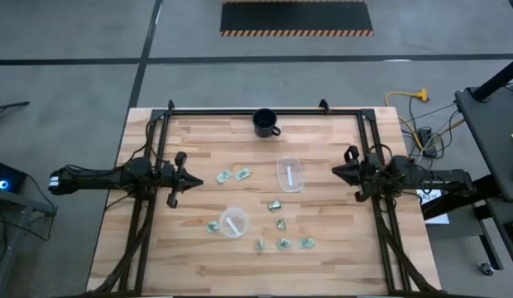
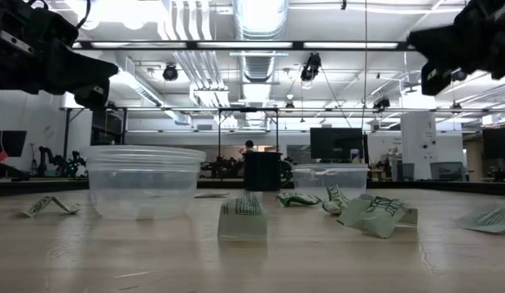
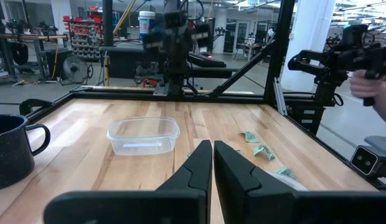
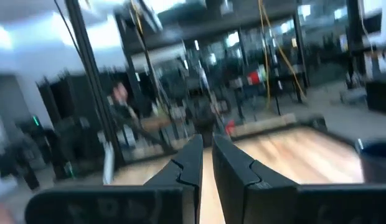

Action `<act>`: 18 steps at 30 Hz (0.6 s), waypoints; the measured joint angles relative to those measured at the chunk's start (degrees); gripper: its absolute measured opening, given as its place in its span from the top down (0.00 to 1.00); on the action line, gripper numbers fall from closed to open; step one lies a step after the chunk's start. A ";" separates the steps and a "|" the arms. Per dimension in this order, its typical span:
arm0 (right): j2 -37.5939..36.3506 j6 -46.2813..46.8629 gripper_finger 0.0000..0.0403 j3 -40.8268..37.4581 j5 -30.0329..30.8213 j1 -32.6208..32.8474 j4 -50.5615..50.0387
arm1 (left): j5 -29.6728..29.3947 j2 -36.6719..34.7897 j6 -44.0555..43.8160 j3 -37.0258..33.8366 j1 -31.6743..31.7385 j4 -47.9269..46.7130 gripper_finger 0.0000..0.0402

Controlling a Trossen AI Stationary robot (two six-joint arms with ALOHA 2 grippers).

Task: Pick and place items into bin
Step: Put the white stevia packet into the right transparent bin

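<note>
Wooden planks make up the bench (image 1: 323, 248), and everything the task needs lies on its middle and near half. Roughly ten items, small green-and-white wrapped pieces, are scattered loosely: a pair (image 1: 232, 175) left of centre, one (image 1: 275, 205) at the centre, one (image 1: 213, 226) beside the round tub, and a loose row (image 1: 284, 243) toward the near edge. They lie crumpled or folded and apart from one another, which should let each be taken singly.

Two clear containers stand among them: a rectangular clear tub (image 1: 290, 175) right of centre and a round clear tub (image 1: 233, 222) nearer the front edge. Either could serve as the bin; I cannot tell which is meant. Both look empty apart from a pale strip on the bottom. A black mug (image 1: 266, 122) stands by the far edge, well away from the wrapped pieces.

Neither arm is at work on anything. The left gripper (image 1: 175, 185) hangs above the left side of the bench, its fingers (image 3: 196, 168) drawn nearly together and empty. The right gripper (image 1: 353, 174) hangs above the right side, likewise narrow with nothing between the fingers. Both sit high and outboard, probably a ready pose that leaves the centre unobstructed. By my judgement no piece has yet gone in.
</note>
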 joint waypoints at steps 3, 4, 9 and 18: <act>0.00 -0.59 0.93 0.00 -1.47 0.00 8.94 | 0.00 0.00 0.00 0.00 0.02 0.00 1.00; 0.01 -1.52 0.93 0.00 -2.48 0.00 12.23 | 0.00 0.02 -0.02 0.00 0.01 0.02 1.00; 0.02 -8.94 0.93 0.00 -10.81 0.03 26.89 | 0.00 0.00 -0.01 0.00 0.01 0.01 1.00; 0.85 -18.34 0.93 0.11 -14.06 0.03 50.41 | 0.00 0.02 -0.02 0.00 0.00 0.02 1.00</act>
